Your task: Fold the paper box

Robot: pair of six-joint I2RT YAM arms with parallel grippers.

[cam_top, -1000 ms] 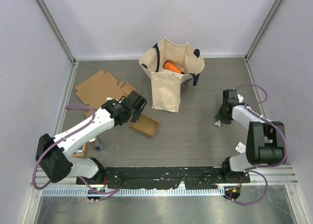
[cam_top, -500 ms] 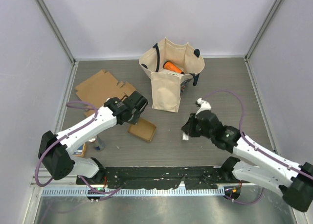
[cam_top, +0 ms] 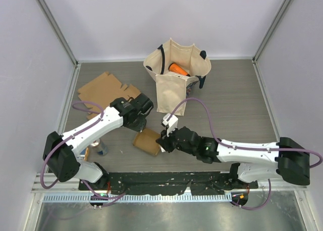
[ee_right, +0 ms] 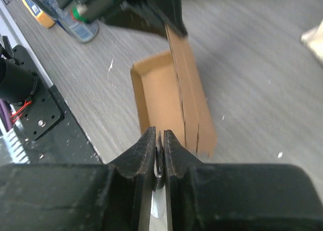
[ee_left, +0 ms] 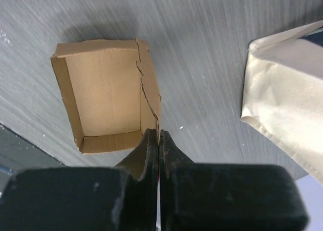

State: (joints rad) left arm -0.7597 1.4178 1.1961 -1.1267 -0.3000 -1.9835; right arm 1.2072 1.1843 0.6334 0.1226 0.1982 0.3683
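An open cardboard box [ee_right: 161, 102] is shown at centre held above a grey wood-grain table [ee_right: 262, 105]. Its tall side wall is pinched at 12 o'clock by the left gripper [ee_right: 169, 24]. At 6 o'clock the right gripper [ee_right: 158, 140] is seen at the box's near end, fingers almost together; a grip cannot be confirmed. A black mounting plate [ee_right: 30, 115] is seen at 8 o'clock.

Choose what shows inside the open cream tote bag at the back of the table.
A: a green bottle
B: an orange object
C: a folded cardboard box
B: an orange object lies in the open top of the tote bag, seen from overhead.
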